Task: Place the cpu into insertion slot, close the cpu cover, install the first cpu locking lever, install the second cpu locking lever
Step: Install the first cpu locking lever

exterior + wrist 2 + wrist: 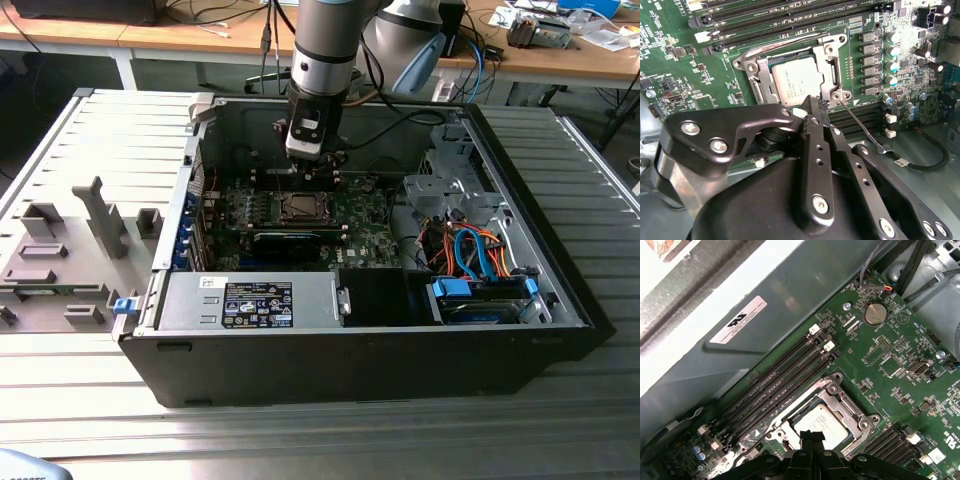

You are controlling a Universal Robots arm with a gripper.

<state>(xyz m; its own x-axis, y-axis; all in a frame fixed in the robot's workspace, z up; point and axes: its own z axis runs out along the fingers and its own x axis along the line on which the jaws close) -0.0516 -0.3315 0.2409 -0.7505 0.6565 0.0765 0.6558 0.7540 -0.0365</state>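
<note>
Over the insertion slot, my gripper hangs clenched and empty above the seated cpu. That chip looks light, stiff and fragile, best held by its edges; the cpu cover looks thin and springy.

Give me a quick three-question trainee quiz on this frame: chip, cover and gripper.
1. True or false: the cpu lies under the closed cpu cover.
2. The gripper tips are nearest to: A) the coin battery, B) a corner of the cpu cover, C) the blue drive bay.
3. Fill in: in the first wrist view, the long black memory slots hold ___ modules.
Key: 1 true; 2 B; 3 no.
</note>
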